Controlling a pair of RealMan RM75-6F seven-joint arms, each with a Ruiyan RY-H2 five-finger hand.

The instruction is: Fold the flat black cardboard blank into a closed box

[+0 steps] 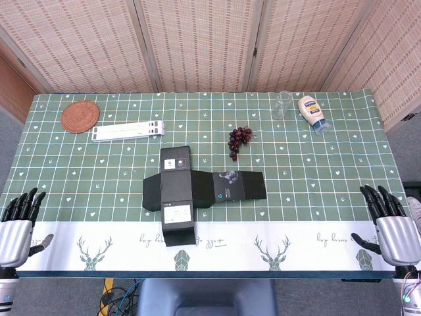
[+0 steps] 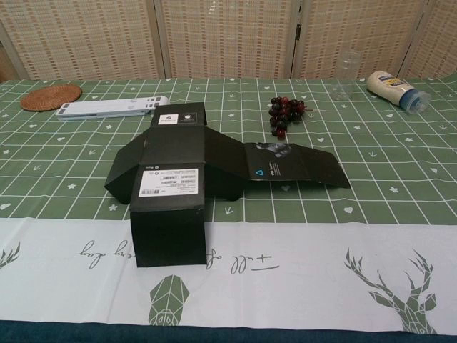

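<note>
The black cardboard blank lies unfolded in a cross shape at the table's middle, its long flap reaching right and a labelled flap toward the front. In the chest view the cardboard blank humps up slightly at its centre. My left hand hovers at the table's front left corner with fingers apart, holding nothing. My right hand hovers at the front right corner, fingers spread and holding nothing. Both hands are far from the blank and out of the chest view.
A woven coaster and a white flat stand sit at the back left. Dark grapes lie behind the blank. A clear glass and a mayonnaise bottle are at the back right.
</note>
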